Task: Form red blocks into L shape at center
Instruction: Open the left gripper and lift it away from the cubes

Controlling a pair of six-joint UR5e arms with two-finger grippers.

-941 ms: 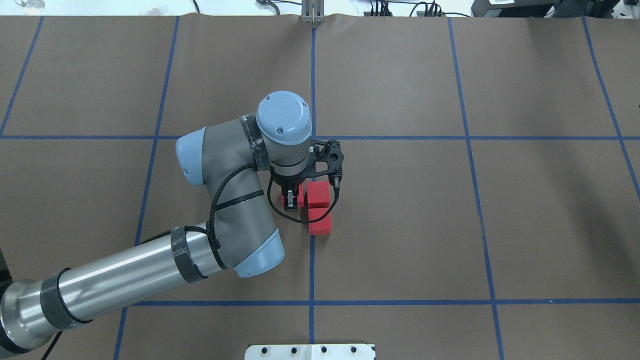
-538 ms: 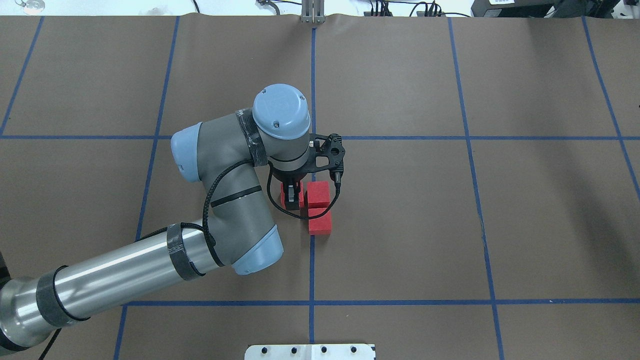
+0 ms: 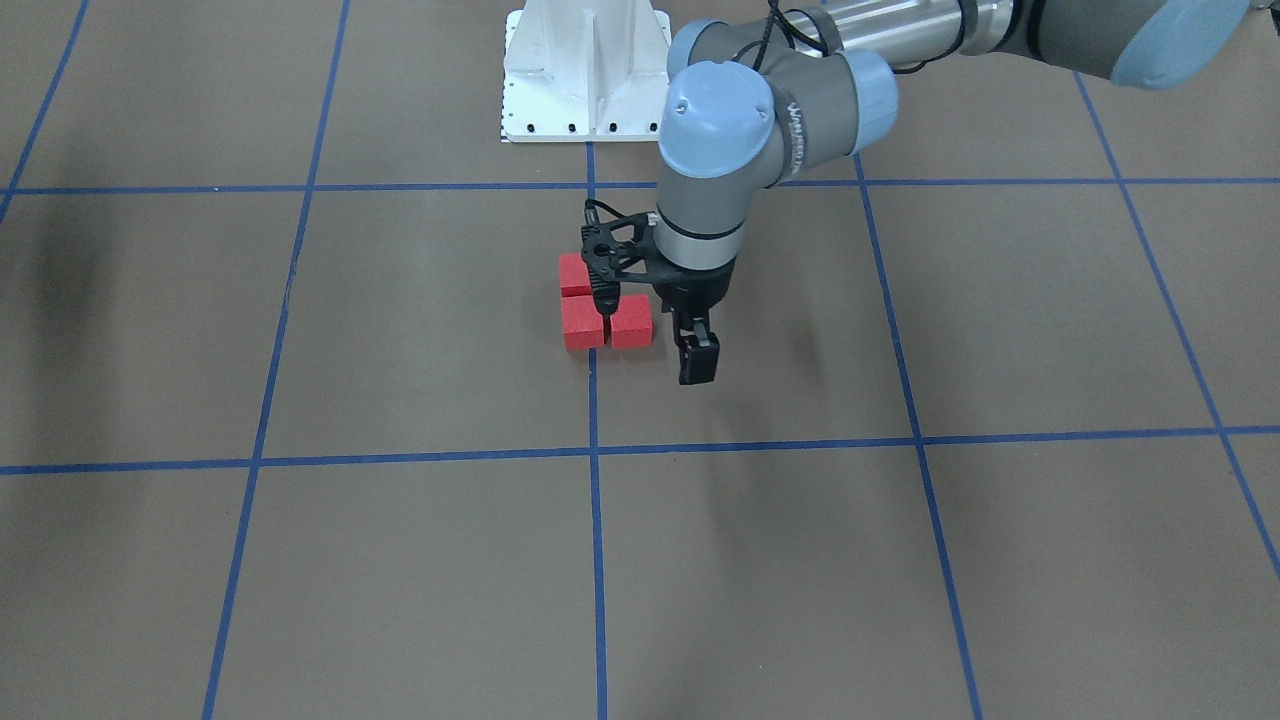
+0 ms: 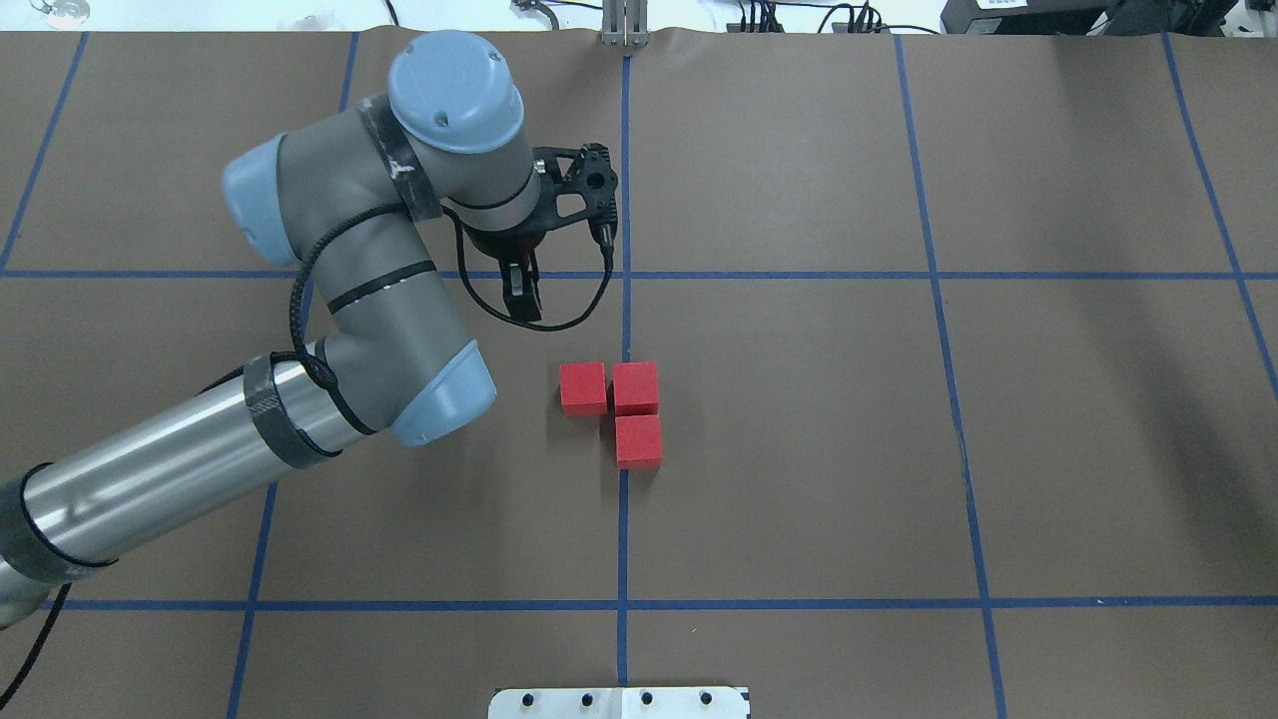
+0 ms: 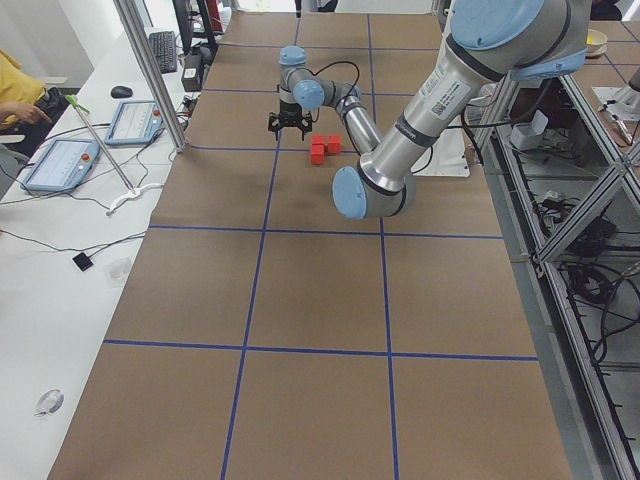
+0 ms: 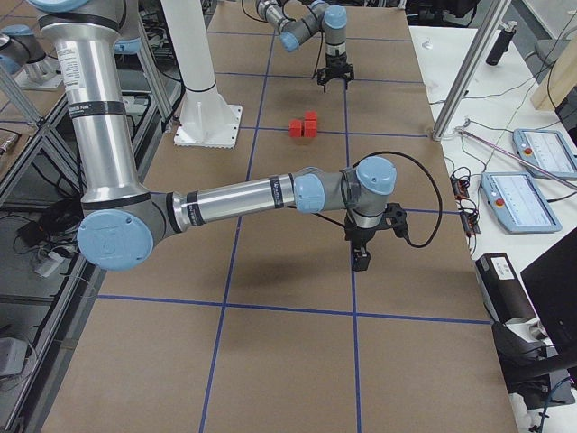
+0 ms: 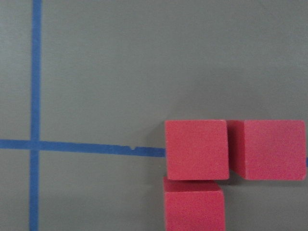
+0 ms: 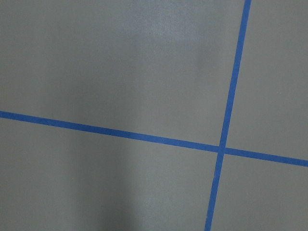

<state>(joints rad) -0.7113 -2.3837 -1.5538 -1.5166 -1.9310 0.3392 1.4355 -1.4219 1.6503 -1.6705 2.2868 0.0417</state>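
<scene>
left end effector [image 4: 523,300] up off the worktop [image 4: 799,449], near the red blocks [image 4: 635,389], gripping nothing, honestly can't tell how wide it is, blocks touching in an L at the center [image 4: 623,499]

I see three red blocks [image 4: 636,387], small matte cubes with plain faces, lying flat in an L at the center [image 4: 623,499]. The corner block [image 3: 583,326] sits on the central blue tape line. A second block [image 4: 583,388] abuts its left side, just off the line. The third block [image 4: 639,441] abuts its robot-facing side, also over the line. Edges look squared.
</scene>
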